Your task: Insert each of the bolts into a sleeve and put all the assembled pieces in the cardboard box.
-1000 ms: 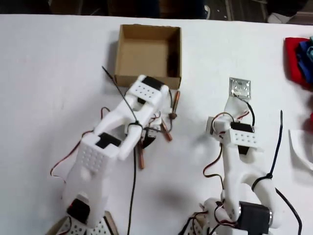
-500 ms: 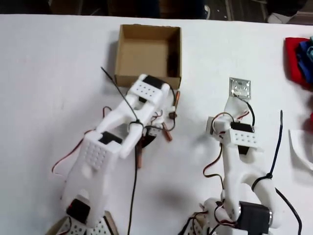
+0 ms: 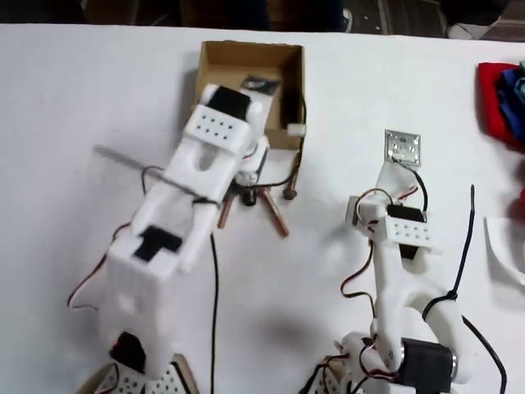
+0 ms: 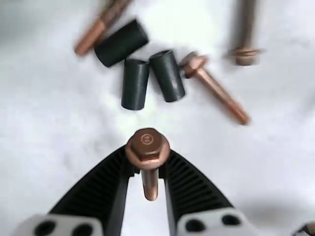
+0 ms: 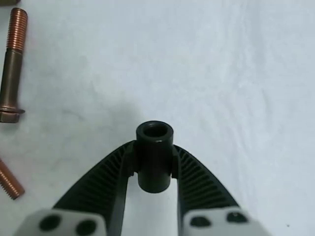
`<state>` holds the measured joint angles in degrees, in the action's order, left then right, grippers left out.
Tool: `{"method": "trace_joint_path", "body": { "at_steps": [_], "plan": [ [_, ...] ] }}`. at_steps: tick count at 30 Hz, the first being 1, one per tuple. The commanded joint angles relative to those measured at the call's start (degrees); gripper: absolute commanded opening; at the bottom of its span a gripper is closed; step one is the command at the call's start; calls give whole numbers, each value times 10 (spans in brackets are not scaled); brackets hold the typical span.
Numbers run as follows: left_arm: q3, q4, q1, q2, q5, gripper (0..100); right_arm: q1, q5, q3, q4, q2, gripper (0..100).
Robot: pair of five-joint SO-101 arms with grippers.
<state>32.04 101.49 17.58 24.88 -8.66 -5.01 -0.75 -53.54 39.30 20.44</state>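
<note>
My left gripper [image 4: 147, 157] is shut on a copper bolt [image 4: 147, 145], its hex head facing the camera and its shank between the fingers. Below it on the white table lie three black sleeves [image 4: 135, 83] and three loose bolts [image 4: 216, 88]. In the high view the left arm [image 3: 217, 139] hangs over the front wall of the cardboard box [image 3: 250, 57], with loose bolts [image 3: 275, 212] beside it. My right gripper [image 5: 154, 157] is shut on an upright black sleeve [image 5: 154, 132], bore facing the camera. The right arm [image 3: 398, 226] is to the right of the pile.
Another bolt [image 5: 12, 64] lies on the table near the right gripper. A red and blue cloth [image 3: 502, 90] sits at the right edge, with a white curved object [image 3: 504, 250] below it. Servo cables trail beside both arms.
The left arm has risen from the pile and swung toward the cardboard box. The right arm has not moved.
</note>
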Motion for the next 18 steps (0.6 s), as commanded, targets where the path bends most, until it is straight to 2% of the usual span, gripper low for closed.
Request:
{"method": "trace_joint_path", "body": {
  "at_steps": [1,4,11,18],
  "plan": [
    [-31,0,22,-132,5,26,-5,1,-22,-11,74,23],
    [-100,-68,19,-203,-32,27,0,0,-84,-44,162,23],
    [-317,-345,12,-360,-105,27,54,1,-220,-156,306,23],
    [-497,-609,13,-503,-103,27,116,4,-250,-186,365,23]
  ]
}}
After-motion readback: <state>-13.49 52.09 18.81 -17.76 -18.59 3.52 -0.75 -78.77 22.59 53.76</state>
